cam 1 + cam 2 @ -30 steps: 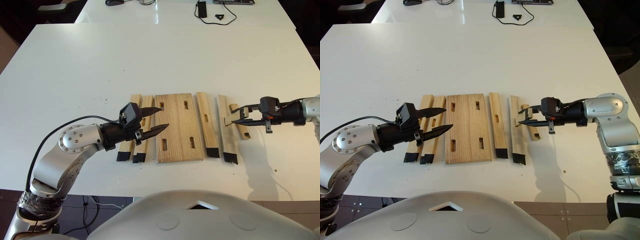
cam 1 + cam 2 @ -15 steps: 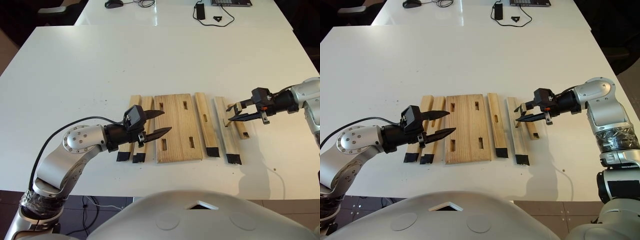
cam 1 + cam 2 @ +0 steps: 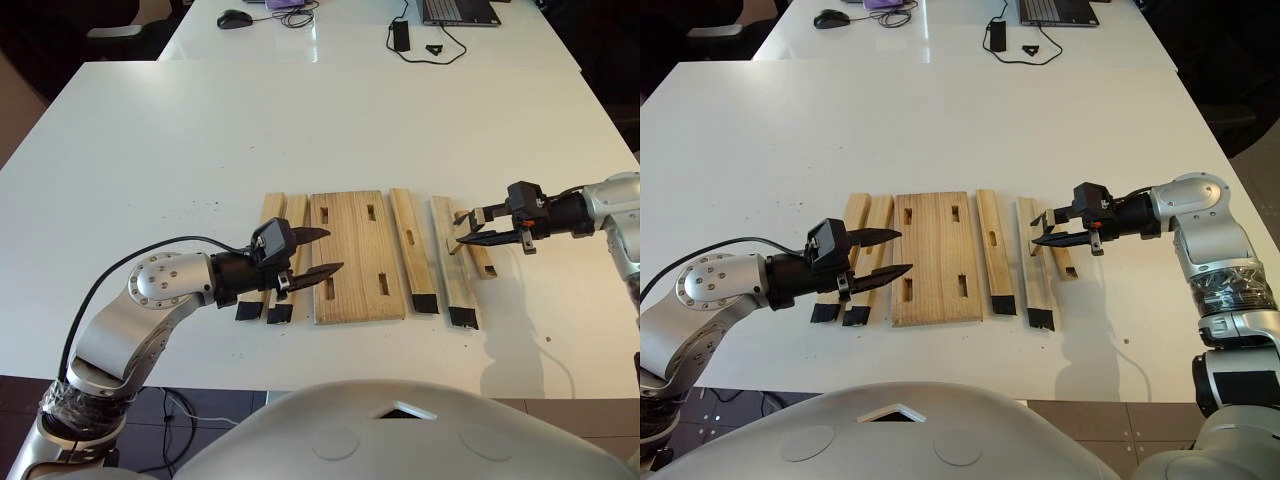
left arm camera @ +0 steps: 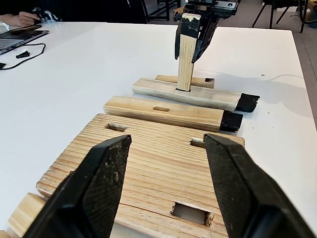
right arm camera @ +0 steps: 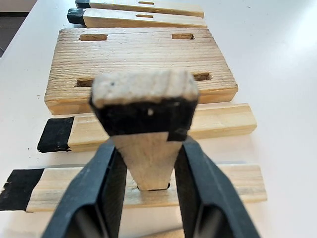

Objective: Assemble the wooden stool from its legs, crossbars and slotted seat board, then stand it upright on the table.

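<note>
The slotted seat board (image 3: 358, 255) lies flat on the white table (image 3: 200, 150). Two black-tipped legs (image 3: 280, 250) lie along its left side and two more (image 3: 412, 248) on its right. My right gripper (image 3: 462, 232) is shut on a short crossbar (image 4: 186, 54), which stands upright with its lower end in the slot of the outermost right leg (image 5: 223, 183). Its black-painted end (image 5: 143, 116) faces the wrist camera. My left gripper (image 3: 333, 250) hovers open just above the board's left edge, holding nothing.
Another short wooden piece (image 3: 482, 255) lies just right of the outermost leg. At the back, a second table holds a mouse (image 3: 235, 18), a laptop (image 3: 457, 10) and cables. Bare table surface stretches behind and to both sides of the parts.
The head view has shifted. My left gripper has sunk a little toward the board's left edge. The right arm has changed pose while its gripper stays on the crossbar at the leg.
</note>
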Motion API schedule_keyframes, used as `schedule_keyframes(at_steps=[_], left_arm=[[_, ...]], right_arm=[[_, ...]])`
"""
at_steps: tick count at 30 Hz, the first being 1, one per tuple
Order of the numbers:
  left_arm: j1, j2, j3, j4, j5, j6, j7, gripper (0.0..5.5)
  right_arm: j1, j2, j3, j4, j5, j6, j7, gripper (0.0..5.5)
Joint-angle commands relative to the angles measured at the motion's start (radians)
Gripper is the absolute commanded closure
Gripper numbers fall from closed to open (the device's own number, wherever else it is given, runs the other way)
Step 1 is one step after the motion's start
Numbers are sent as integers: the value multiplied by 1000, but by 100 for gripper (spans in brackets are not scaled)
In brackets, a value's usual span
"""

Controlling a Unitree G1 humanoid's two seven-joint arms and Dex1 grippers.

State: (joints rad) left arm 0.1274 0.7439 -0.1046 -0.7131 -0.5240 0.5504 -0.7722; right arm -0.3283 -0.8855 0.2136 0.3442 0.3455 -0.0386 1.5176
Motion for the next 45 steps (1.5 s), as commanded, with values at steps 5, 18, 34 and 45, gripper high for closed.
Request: schedule_keyframes(at_steps=[5, 18, 34, 45], left_arm=[[-10, -4, -8, -3, 26, -17, 0, 278], [27, -9, -11, 6, 64, -57, 11, 278], [24, -25, -20, 17, 95, -72, 26, 278], [20, -24, -33, 25, 103, -81, 6, 278]], right_arm=[[62, 54, 46, 41, -79, 120, -49, 341], [90, 19, -191, -215, 109, 294, -99, 291], [-1, 99, -340, -613, 391, 569, -342, 291], [202, 232, -152, -318, 149, 325, -351, 291]])
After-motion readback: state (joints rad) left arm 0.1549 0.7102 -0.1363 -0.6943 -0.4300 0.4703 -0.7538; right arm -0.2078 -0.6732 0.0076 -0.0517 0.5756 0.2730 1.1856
